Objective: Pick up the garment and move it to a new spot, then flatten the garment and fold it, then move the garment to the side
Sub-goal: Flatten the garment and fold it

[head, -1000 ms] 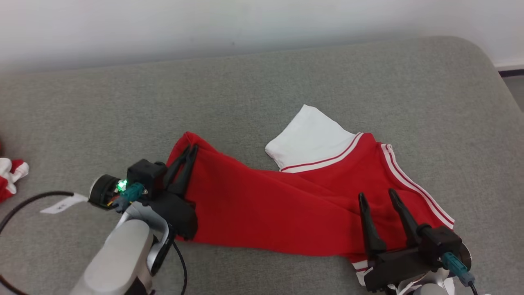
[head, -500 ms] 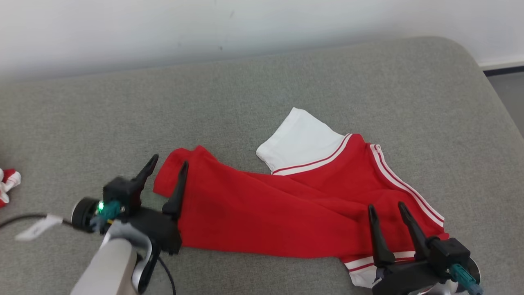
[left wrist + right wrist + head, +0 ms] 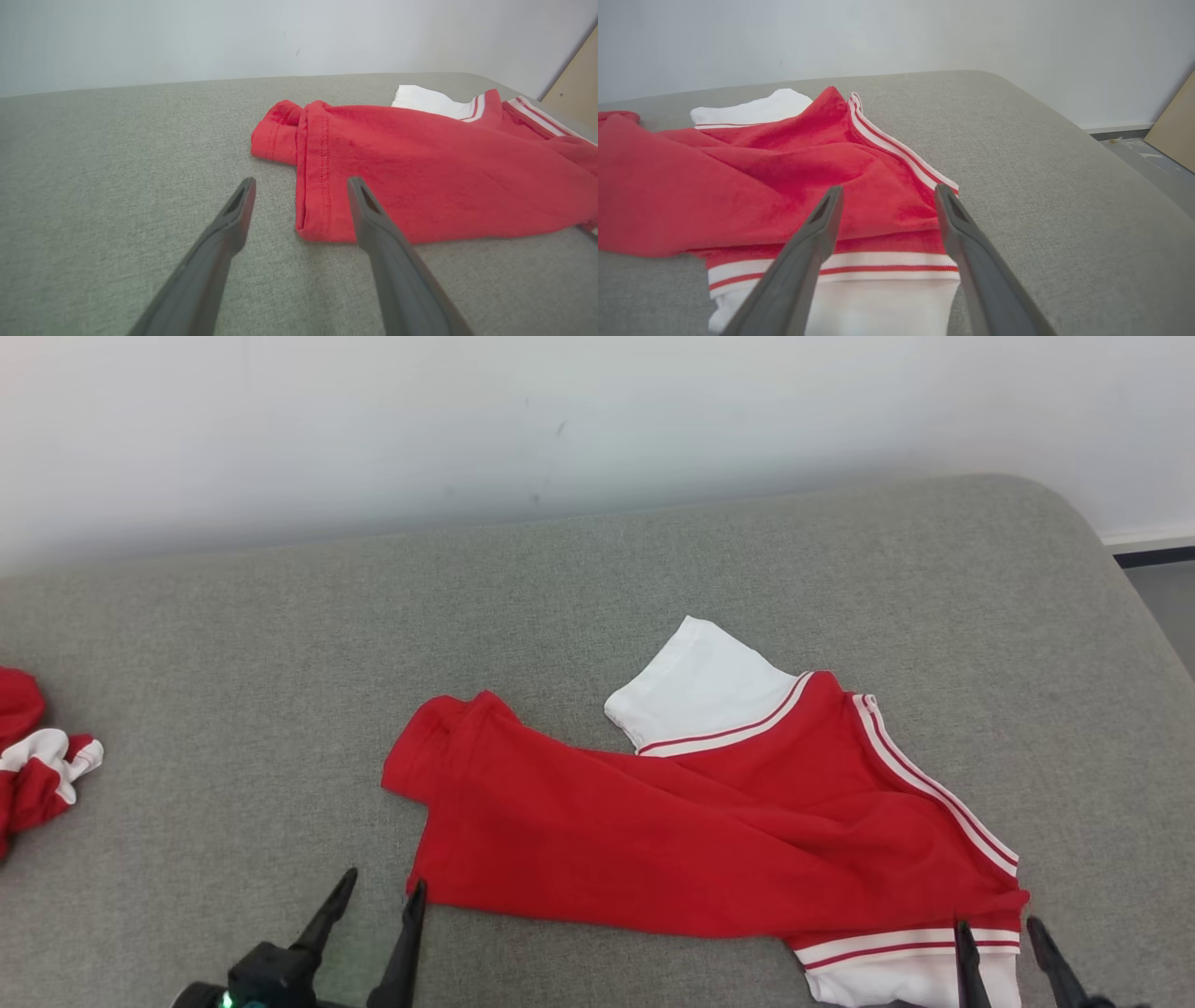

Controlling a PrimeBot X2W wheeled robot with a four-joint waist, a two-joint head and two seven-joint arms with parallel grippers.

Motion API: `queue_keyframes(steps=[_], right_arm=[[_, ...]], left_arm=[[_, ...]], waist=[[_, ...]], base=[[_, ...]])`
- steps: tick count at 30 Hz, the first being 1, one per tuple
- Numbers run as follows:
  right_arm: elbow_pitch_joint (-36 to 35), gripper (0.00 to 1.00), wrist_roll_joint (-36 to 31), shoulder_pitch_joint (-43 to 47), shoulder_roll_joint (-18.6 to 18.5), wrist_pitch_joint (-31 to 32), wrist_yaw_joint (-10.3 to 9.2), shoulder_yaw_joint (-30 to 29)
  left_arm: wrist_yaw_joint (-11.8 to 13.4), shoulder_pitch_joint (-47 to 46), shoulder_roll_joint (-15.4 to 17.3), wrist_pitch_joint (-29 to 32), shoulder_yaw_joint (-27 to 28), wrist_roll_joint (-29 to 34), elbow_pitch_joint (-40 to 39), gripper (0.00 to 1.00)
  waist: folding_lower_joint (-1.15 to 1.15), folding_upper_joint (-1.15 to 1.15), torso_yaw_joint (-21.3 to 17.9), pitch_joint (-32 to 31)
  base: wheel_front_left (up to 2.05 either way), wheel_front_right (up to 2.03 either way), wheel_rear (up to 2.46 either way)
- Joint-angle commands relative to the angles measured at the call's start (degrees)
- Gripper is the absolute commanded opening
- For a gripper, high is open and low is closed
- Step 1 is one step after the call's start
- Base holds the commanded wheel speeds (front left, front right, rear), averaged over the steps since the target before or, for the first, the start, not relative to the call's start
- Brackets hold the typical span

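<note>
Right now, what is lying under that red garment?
The red garment lies doubled over on the grey cushion, which shows all around it. A white sleeve pokes out at the far edge. Anything between the layers or beneath is covered by cloth.

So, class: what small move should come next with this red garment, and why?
Probably ease the left claw forward to grip the garment's left hem: it and the right claw stand open, holding nothing, and that hem lies just ahead.

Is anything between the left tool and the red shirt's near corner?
Nothing visible. The open left tool points at the near corner of the red shirt, with bare grey cushion between them. The other red-and-white cloth lies far left.
</note>
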Motion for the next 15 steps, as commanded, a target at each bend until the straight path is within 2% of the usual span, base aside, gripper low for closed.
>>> queue_keyframes(steps=[1,6,15], right_arm=[[-0.23,1.00,-0.06,1.04,-0.09,-0.01,-0.13,-0.11],[2.01,1.00,0.61,3.13,0.43,-0.01,-0.13,0.70],[7.65,1.00,0.88,1.39,0.48,-0.01,-0.13,0.22]], left_arm=[[0.13,0.97,-0.62,-0.18,0.09,0.61,-0.40,1.00],[0.13,1.40,-1.03,-0.18,0.27,1.42,-0.60,1.00],[0.13,-0.63,-0.29,-0.18,-1.32,1.55,1.66,1.00]], waist=[[0.01,0.00,-0.11,0.19],[0.01,0.00,-0.78,1.52],[0.01,0.00,-1.38,2.04]], base=[[0.00,0.00,0.00],[0.00,0.00,0.00],[0.00,0.00,0.00]])
